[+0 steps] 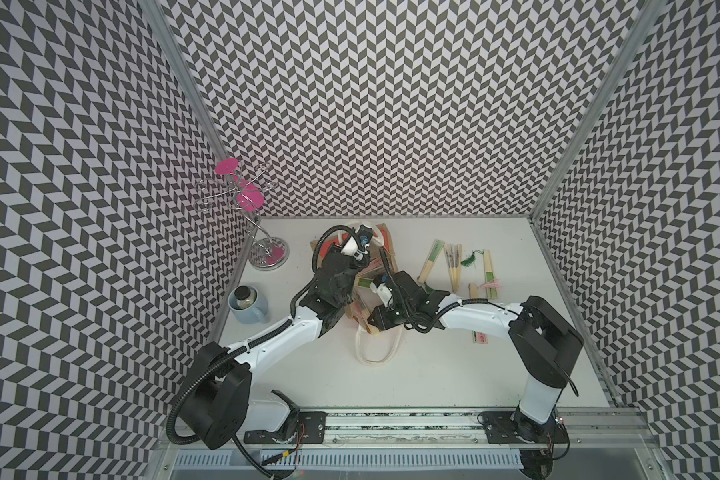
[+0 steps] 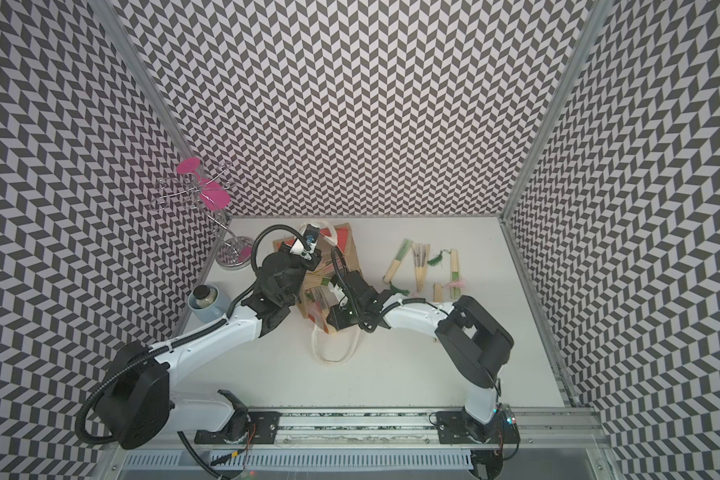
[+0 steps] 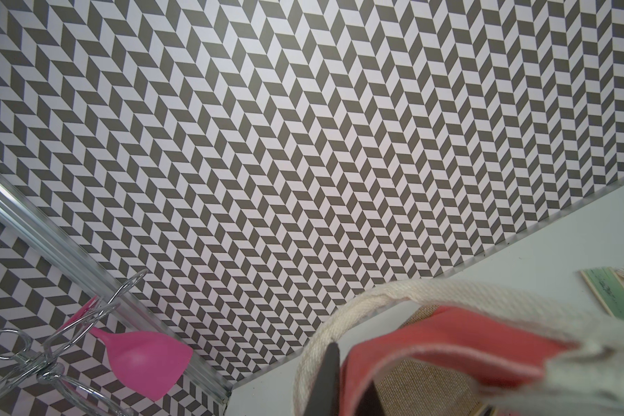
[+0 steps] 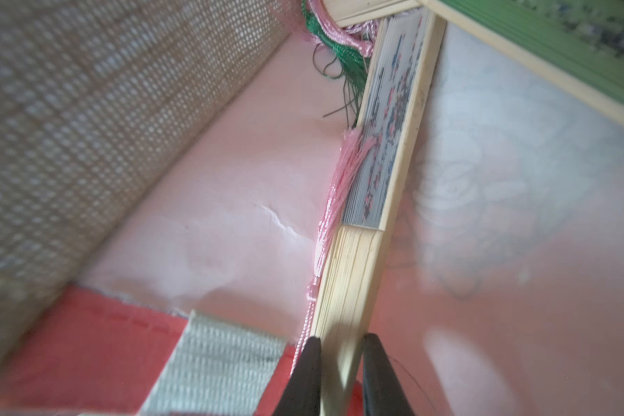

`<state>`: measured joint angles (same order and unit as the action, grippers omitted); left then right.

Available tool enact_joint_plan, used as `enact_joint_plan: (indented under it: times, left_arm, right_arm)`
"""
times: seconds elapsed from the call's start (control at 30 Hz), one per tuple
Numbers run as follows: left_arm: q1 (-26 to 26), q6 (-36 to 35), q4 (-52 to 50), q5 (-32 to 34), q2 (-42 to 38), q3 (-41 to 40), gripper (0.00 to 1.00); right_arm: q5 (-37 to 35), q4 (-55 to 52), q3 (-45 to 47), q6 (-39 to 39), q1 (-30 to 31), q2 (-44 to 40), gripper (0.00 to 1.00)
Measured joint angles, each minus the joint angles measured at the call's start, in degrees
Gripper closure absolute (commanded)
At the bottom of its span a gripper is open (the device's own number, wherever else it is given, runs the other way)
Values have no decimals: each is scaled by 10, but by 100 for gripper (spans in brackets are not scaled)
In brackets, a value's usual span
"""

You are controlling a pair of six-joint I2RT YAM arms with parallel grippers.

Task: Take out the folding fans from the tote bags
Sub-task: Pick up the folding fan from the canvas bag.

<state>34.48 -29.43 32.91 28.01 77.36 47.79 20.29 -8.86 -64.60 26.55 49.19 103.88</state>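
The tan jute tote bag (image 1: 377, 266) (image 2: 348, 245) lies mid-table with its cream handle (image 1: 377, 353) looped toward the front. My left gripper (image 3: 352, 381) is shut on the bag's red-orange rim (image 3: 447, 345). My right gripper (image 4: 341, 363) reaches inside the bag and is shut on the bamboo end of a folding fan (image 4: 353, 273) with a pink tassel. A green fan (image 4: 541, 47) lies deeper in the bag. Several more fans (image 1: 454, 266) (image 2: 420, 266) lie on the table to the right of the bag.
A wire stand (image 1: 262, 249) with pink glasses (image 3: 148, 360) stands at the back left. A pale blue mug (image 1: 248, 305) holding a jar sits near the left wall. One small fan (image 1: 481, 337) lies beside the right arm. Patterned walls close three sides.
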Motion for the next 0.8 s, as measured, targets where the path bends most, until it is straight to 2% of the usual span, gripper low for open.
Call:
enact_joint_plan:
  times: [0.07, 0.13, 0.37, 0.6, 0.8]
  left_arm:
    - [0, -1, 0, 2, 0, 0, 100]
    - [0, -1, 0, 5, 0, 0, 100]
    - [0, -2, 5, 8, 0, -3, 100]
    - [0, 6, 5, 8, 0, -9, 100]
    - [3, 12, 14, 8, 0, -22, 100]
  right_arm:
    - [10, 5, 0, 0, -2, 0, 85]
    - [16, 6, 0, 0, -4, 2, 76]
    - [31, 5, -1, -5, -5, 21, 61]
    - [35, 2, -16, -14, -6, 54, 55]
    - [-19, -13, -39, -37, 5, 81, 55]
